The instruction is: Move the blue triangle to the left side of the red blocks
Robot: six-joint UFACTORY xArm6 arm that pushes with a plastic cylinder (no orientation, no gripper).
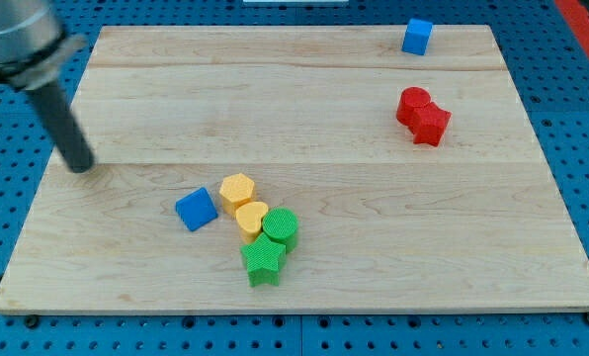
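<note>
Inspection proceeds from the view's left. My tip [80, 168], the lower end of the dark rod, rests on the pale wooden board [304, 109] near its left edge, well apart from every block; there are no fingers on this rig, so nothing is gripped or released.

The small blue triangle-like block [196, 210] lies in the lower middle, untouched, just beside a yellow hexagonal block [237, 190]. Next come a yellow heart-shaped block [252, 220], a green round block [281, 228] and a green star block [263, 260], clustered together.

A blue cube [417, 36] sits at the top right. The two red blocks [422, 115], touching, lie at the right.

Finding: task not begun. The triangle remains well apart from the red pair; the whole push rightward and upward is outstanding.
</note>
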